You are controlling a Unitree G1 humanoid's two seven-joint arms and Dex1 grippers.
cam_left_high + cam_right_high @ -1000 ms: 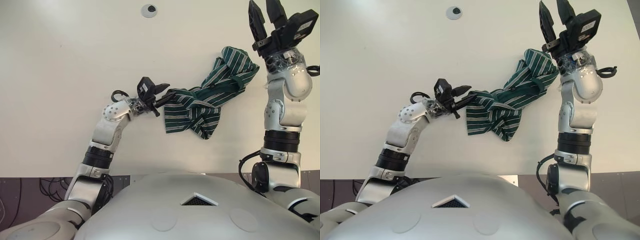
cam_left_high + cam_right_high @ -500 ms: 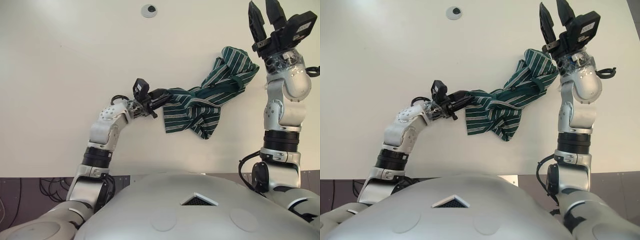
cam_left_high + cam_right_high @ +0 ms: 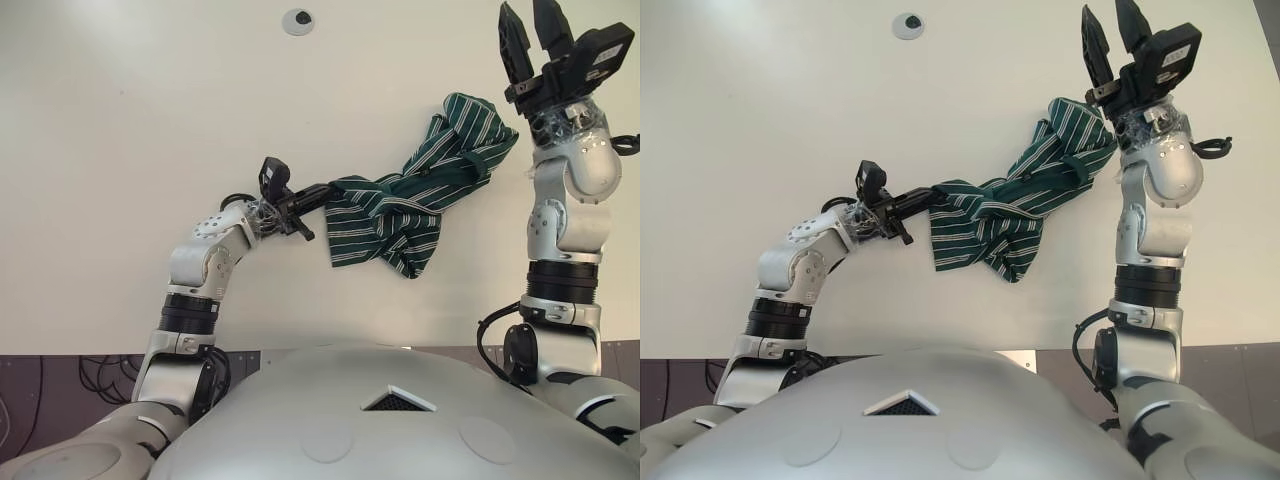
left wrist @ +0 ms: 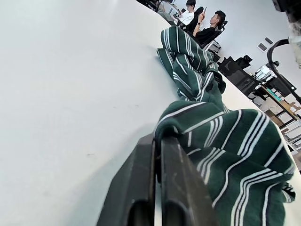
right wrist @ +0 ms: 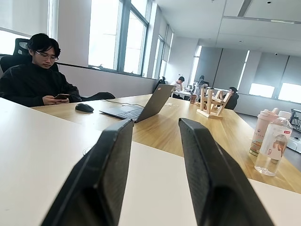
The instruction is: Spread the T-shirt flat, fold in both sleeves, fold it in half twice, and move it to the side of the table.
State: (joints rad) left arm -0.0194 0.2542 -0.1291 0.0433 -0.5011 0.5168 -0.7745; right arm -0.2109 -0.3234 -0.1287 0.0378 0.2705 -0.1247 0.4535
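**Head view.** Green T-shirt with white stripes [image 3: 410, 205] lying bunched and twisted on the white counter [image 3: 120, 130]. Placed right of centre, running as a rope of cloth from mid-frame up toward the upper right. Widest heap at centre-right. Not spread flat, and no fold made.

Left fingers [image 3: 318, 192] at mid-frame, pressed together on the left end of the T-shirt with a bit of hem pinched between them. Left arm entering from the lower left.

Right fingers [image 3: 513, 45] at the upper right corner, spread apart, pointing up the frame, gripping nothing. Right wrist just beside the upper end of the T-shirt; contact with the cloth cannot be told.

Small round grey fitting [image 3: 297, 20] set in the counter at top centre, well apart from the T-shirt.

**Left wrist view.** Two dark fingers [image 4: 171, 160] side by side, closed, with a striped fold of the T-shirt [image 4: 225, 155] caught at their tips. Rest of the cloth trailing away across the counter [image 4: 61, 94] in a bumpy ridge.

**Right wrist view.** Both fingers [image 5: 123, 141] wide apart, with only open space between them. White counter [image 5: 28, 141] below. Beyond it a wooden desk [image 5: 178, 132] with an open laptop [image 5: 141, 106], a mouse [image 5: 84, 108] and a bottle [image 5: 270, 148].
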